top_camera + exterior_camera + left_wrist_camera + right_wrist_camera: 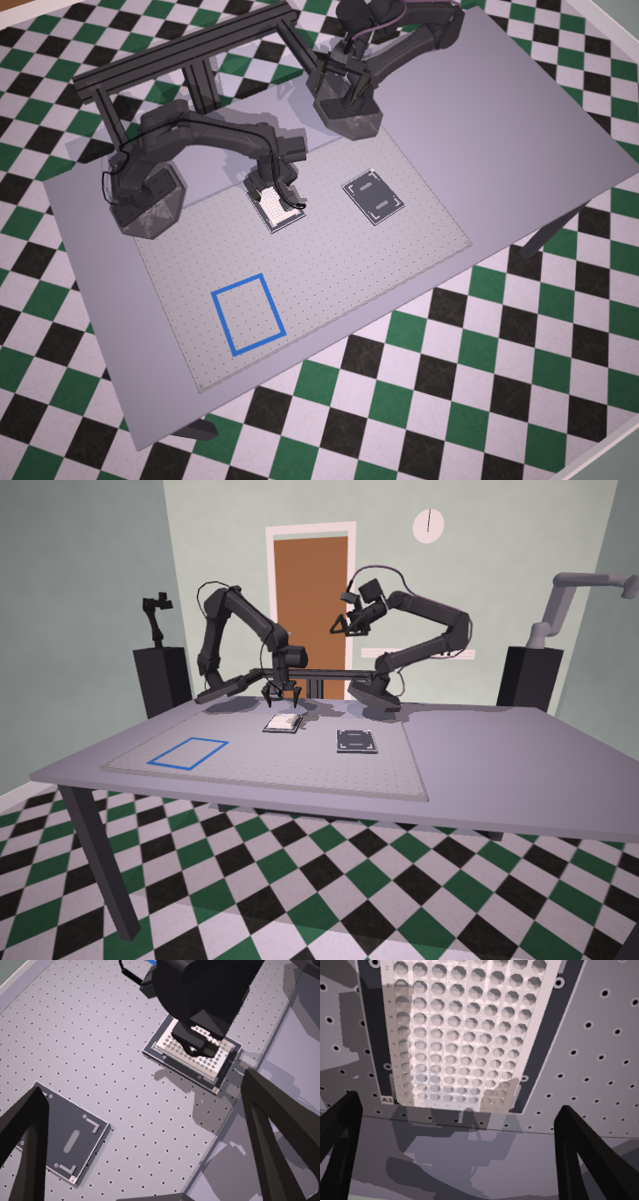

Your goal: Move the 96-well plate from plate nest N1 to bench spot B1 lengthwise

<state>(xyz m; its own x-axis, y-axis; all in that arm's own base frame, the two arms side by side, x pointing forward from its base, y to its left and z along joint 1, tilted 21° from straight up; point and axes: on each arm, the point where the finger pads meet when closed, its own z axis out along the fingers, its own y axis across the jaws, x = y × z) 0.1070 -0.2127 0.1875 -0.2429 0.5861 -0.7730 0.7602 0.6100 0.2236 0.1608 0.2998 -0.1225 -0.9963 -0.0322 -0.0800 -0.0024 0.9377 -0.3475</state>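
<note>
The white 96-well plate (278, 208) sits in a dark nest on the perforated mat; it also shows in the exterior view (283, 721) and fills the right wrist view (465, 1020). My right gripper (272, 192) (281, 701) is open and empty. It hovers a little above the plate's arm-side end, with its fingers wide apart and not touching the plate. My left gripper (340, 83) (344, 624) is open and empty, raised high near its base. In the left wrist view the left gripper's fingers frame the right arm over the plate (195, 1058). The blue taped outline (249, 314) lies empty.
A second nest (372, 196), dark with white corner marks, stands empty beside the plate's nest (73, 1143). A black aluminium frame (186, 46) runs along the table's back edge. The two arm bases (150, 201) (348, 116) stand at the mat's back edge.
</note>
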